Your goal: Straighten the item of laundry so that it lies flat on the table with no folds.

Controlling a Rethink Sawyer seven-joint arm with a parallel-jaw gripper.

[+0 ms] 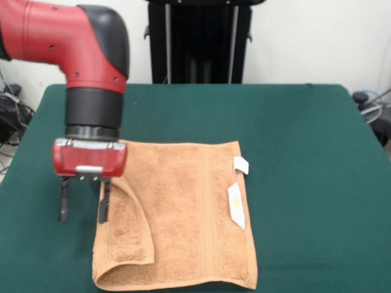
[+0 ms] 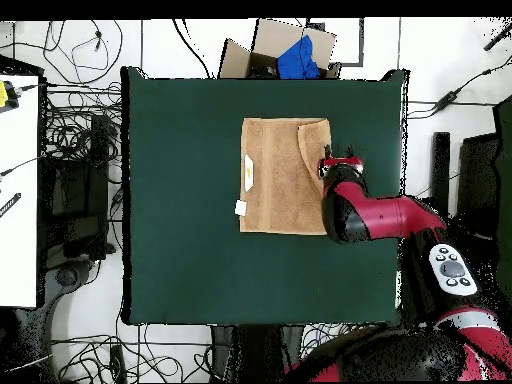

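Observation:
The light orange-tan towel [image 1: 183, 213] lies on the dark green table [image 1: 293, 122], toward its near side in the front view. Its near left corner is folded over onto itself as a flap [image 1: 125, 229]. Two small white tags [image 1: 237, 195] sit at its right edge. My gripper [image 1: 84, 204] is open and empty at the towel's left edge. One finger [image 1: 104, 204] is over the towel's edge and the other [image 1: 63, 204] is over bare table. In the overhead view the towel [image 2: 280, 180] lies in the table's upper middle, with the gripper [image 2: 340, 156] at its right edge beside the fold [image 2: 315, 140].
The table [image 2: 190, 250] has wide bare green on all sides of the towel. Off the table are a cardboard box with a blue thing [image 2: 295, 52], floor cables [image 2: 80, 130] and a white desk [image 2: 20, 190]. The black pedestal [image 1: 198, 39] stands behind the table.

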